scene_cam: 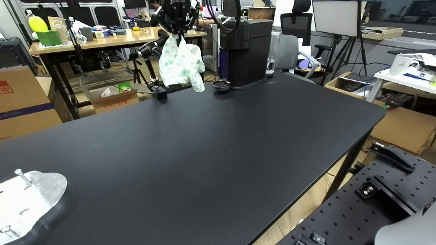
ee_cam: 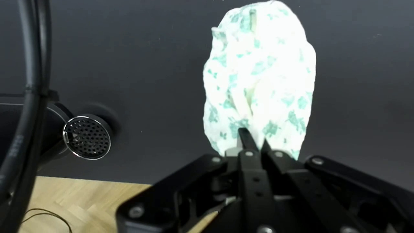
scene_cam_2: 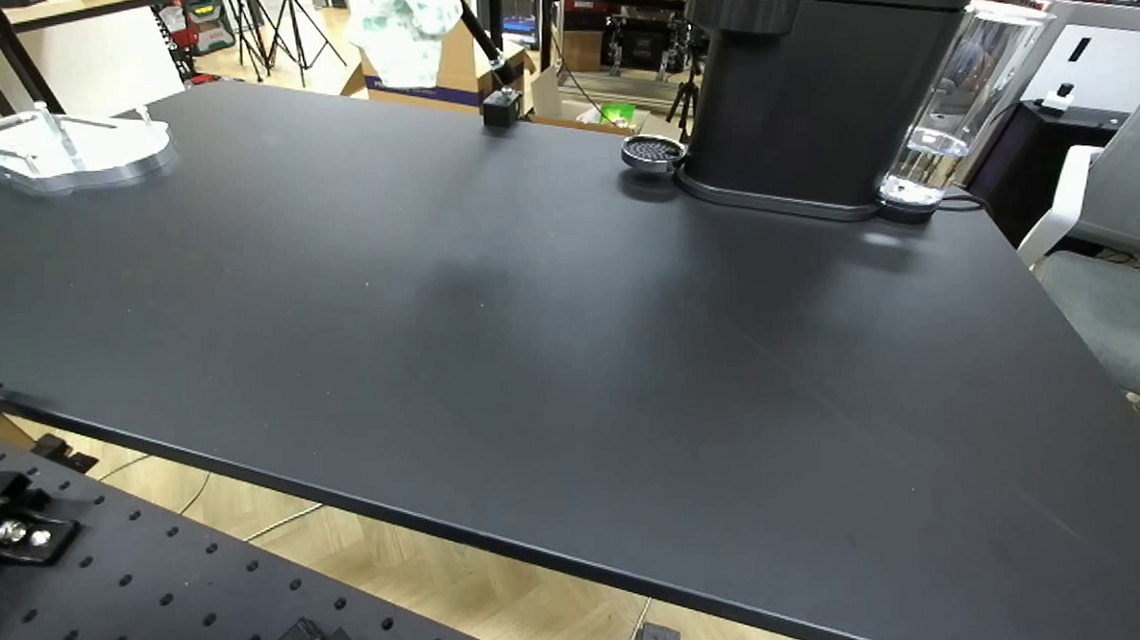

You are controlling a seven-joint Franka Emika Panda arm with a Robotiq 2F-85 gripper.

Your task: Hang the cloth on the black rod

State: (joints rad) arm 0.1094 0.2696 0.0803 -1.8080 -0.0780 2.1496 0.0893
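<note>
Black table [scene_cam: 204,153], left to right in an exterior view: one pale plate [scene_cam: 54,185] with posts [scene_cam: 23,177], near left; one clamp mount [scene_cam: 159,92], far edge; one gripper [scene_cam: 178,39], clamped on one green-patterned white cloth [scene_cam: 180,64], which hangs in air; one round perforated tray [scene_cam: 221,85], far; one black machine [scene_cam: 248,54]; one clear cylinder [scene_cam: 272,51]. There, clamp mount and tray flank the cloth.

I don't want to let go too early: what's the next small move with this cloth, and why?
Probably open the gripper, leaving the cloth on what looks like the black rod. In both exterior views it shows beside the rod, not draped over it, and the wrist view shows tabletop around it, so letting go now would likely drop it.
</note>
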